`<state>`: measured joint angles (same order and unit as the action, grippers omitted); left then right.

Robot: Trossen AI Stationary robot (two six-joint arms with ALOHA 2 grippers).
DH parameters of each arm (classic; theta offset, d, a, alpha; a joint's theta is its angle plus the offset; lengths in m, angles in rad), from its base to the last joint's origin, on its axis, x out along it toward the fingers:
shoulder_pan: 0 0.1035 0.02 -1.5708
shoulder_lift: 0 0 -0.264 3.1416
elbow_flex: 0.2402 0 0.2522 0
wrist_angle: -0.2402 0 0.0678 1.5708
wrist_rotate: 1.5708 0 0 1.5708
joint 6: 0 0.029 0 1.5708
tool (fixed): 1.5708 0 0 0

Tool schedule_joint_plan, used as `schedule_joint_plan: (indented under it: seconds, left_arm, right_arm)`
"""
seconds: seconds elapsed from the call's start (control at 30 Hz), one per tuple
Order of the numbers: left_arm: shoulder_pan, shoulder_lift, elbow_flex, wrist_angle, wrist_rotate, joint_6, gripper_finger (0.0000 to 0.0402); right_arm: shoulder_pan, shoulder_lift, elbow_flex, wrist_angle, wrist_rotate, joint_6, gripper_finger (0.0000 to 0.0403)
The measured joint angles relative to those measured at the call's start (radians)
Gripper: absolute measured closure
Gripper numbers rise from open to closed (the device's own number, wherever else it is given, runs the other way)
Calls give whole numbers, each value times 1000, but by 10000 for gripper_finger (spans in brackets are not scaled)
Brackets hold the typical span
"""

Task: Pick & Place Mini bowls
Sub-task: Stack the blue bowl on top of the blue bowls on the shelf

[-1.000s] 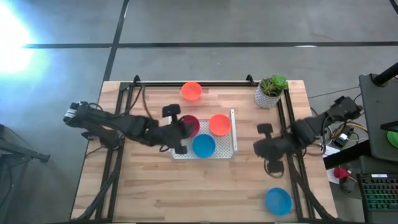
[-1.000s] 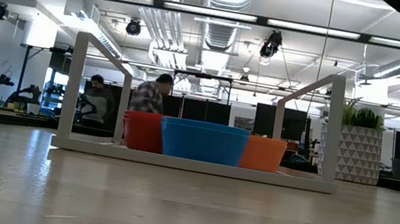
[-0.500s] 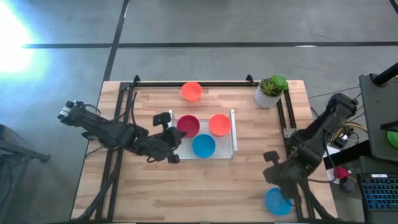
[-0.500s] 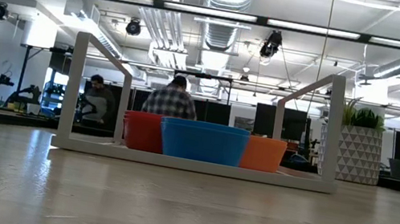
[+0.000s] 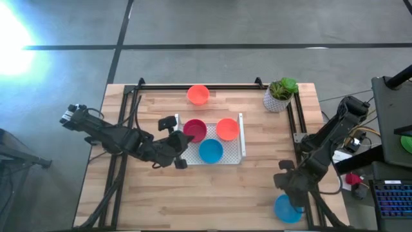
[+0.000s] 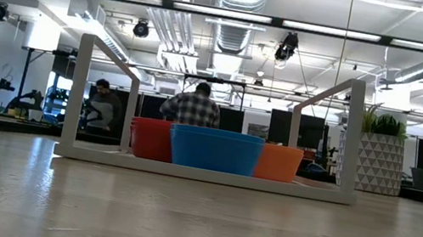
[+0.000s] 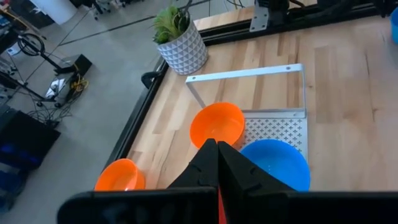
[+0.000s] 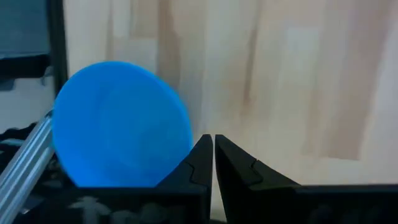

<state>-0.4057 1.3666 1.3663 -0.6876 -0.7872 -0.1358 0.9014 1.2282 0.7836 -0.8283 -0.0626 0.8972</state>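
Right claw (image 5: 291, 188) clenched empty just beside lone blue bowl (image 5: 288, 209) near table (image 5: 225, 200) corner, left claw (image 5: 178, 143) clenched by white tray (image 5: 241, 149) holding red, orange, blue bowls.

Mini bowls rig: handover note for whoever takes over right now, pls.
Left gripper: shut, empty, beside the tray's left edge.
Right gripper: shut, empty, just beside the loose blue bowl at the table's near right corner.
Done: red bowl, orange bowl and blue bowl sit in the tray.
Left: the loose blue bowl, plus the orange bowl outside the tray at the far edge. The plant is not part of the job.
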Motion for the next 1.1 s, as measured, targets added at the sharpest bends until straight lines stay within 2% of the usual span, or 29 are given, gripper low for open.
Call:
schedule_joint_plan:
  seconds: [0.17,0.37,0.53,0.9,1.0,1.1]
  left_arm:
    - [0,0,0,0,0,-9,401]
    - [0,0,0,0,-14,-33,401]
    - [0,3,0,-1,-14,-41,402]
    - [-1,3,0,-1,-15,-41,402]
    - [-1,3,0,-1,-15,-41,402]
    - [-1,3,0,-1,-15,-41,402]
  right_arm:
    - [6,0,-10,44,-14,-2,355]
    - [11,20,-15,81,-15,-84,312]
    - [20,89,-16,90,-16,-156,300]
    - [22,270,-16,152,-57,-204,324]
    - [22,306,-11,157,-79,-205,342]
    - [22,332,-7,155,-81,-209,377]
